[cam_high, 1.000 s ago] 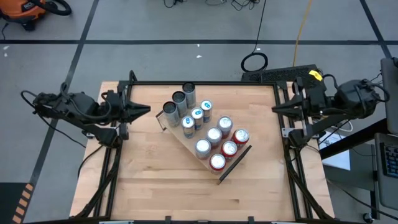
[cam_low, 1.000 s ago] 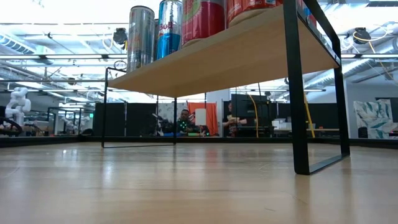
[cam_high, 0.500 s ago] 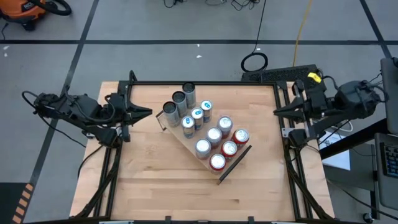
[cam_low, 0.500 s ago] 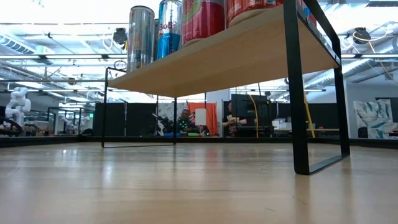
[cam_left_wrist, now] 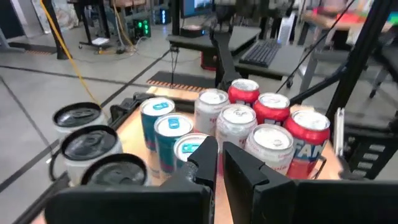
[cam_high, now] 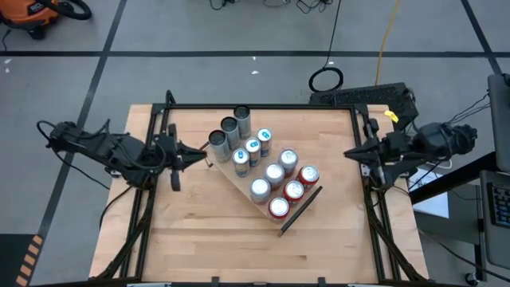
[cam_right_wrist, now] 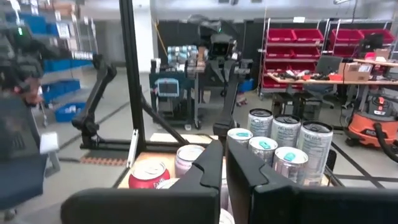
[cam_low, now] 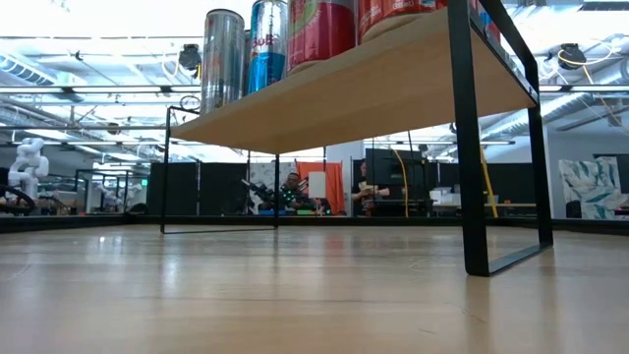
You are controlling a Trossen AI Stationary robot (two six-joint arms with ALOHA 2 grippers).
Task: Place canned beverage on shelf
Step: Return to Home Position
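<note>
cans stand packed in rows on the shelf at the middle of the table. left gripper and right gripper hang at opposite table edges, jaws nearly together, holding nothing. each can is probably smooth and thin-walled (easily dented); take it mid-body, gently.

Left arm: near-black links with rounded joint housings.
Left arm cabling: thin black cable loops at the outer end.
Right arm: same dark finish, with one small yellow tag (the only colour on either arm).
Left gripper: two matte black fingers, slab-sided, tapering to blunt tips.
Right gripper: identical black finger pair on a broad black body.
</note>
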